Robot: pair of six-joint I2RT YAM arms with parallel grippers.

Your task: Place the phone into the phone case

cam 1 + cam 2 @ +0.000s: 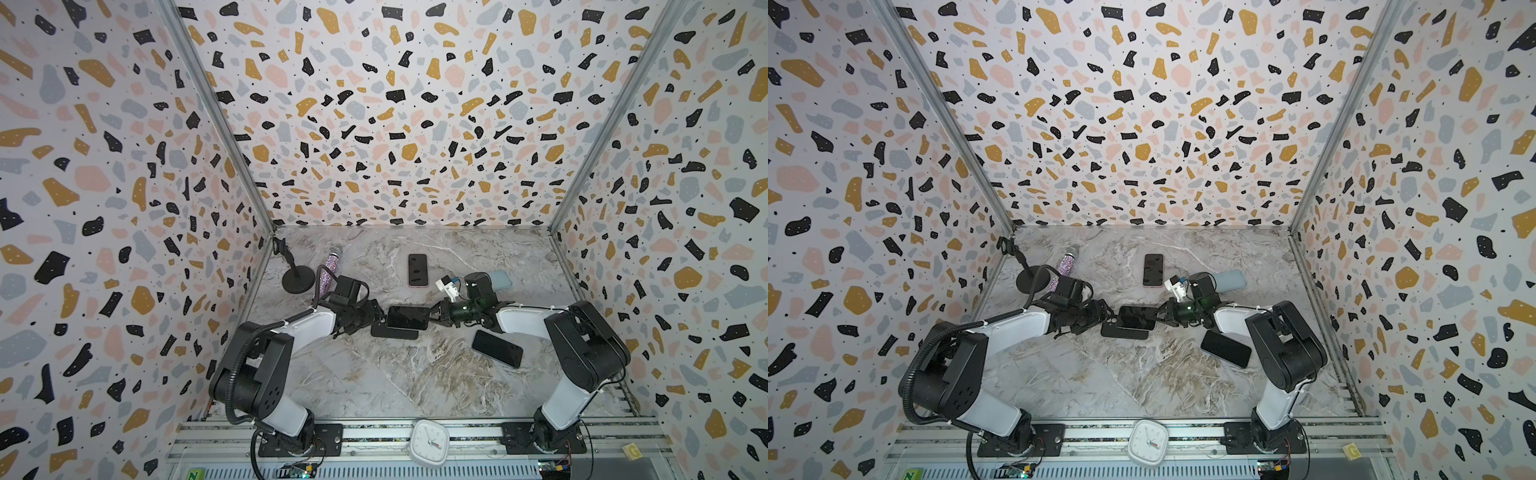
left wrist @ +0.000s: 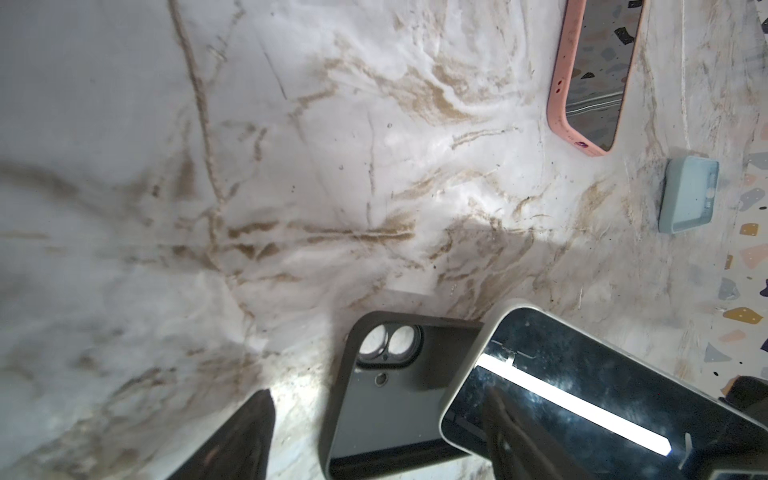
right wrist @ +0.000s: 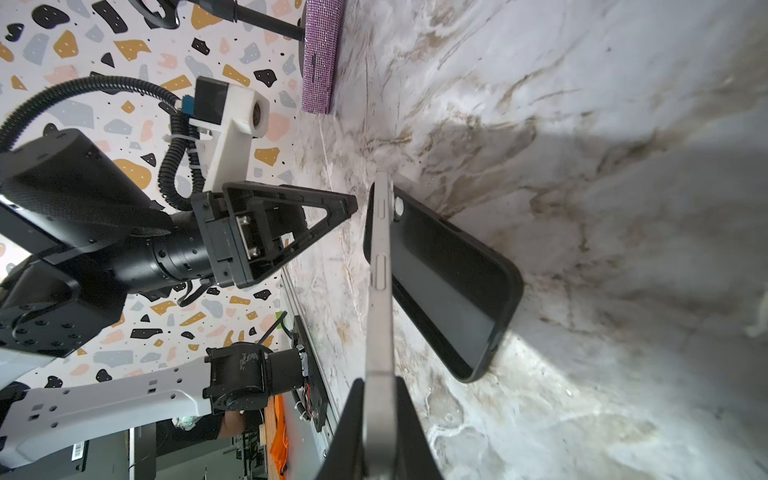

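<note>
Phone point(image 1: 407, 318) being held aslant over the black phone case point(image 1: 392, 333).
Right pincer point(image 1: 433, 316) is gripping one end of the phone, screen up, just above the case, which is lying open side up on the marble surface point(image 1: 415, 374). Left pincer point(image 1: 379, 318) is standing wide open at the case's camera-cutout end, holding nothing.
</note>
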